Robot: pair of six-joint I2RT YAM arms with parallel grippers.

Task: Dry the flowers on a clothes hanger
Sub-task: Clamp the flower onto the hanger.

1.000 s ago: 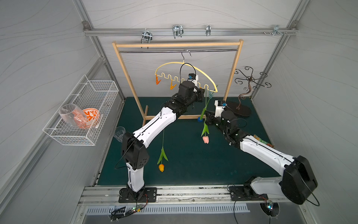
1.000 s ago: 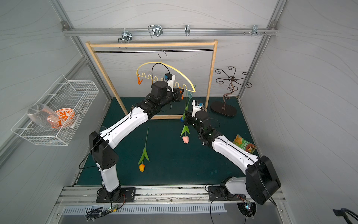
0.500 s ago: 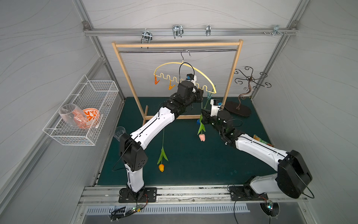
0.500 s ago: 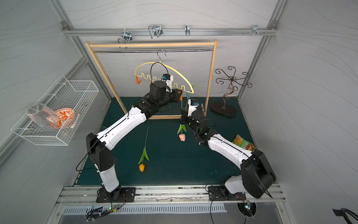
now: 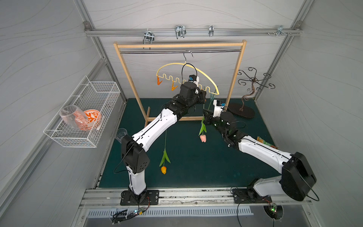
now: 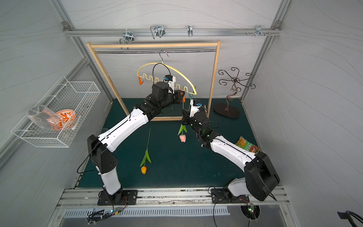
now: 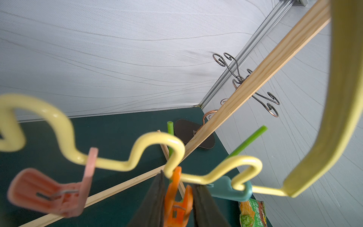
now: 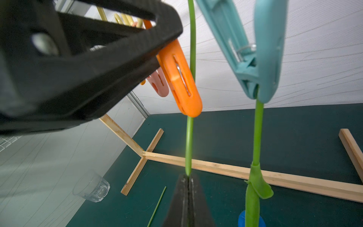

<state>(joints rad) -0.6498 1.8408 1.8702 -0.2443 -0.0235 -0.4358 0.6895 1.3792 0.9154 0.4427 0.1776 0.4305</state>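
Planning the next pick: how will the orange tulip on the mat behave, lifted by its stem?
The orange tulip probably weighs little and hangs head-down, as the pink tulip does below the right gripper. Its thin round stem may bend or twist when pinched.

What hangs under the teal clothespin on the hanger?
A green stem, clamped in the teal clothespin, with a leaf and a blue flower head lower down. The stem covers the middle of the head.
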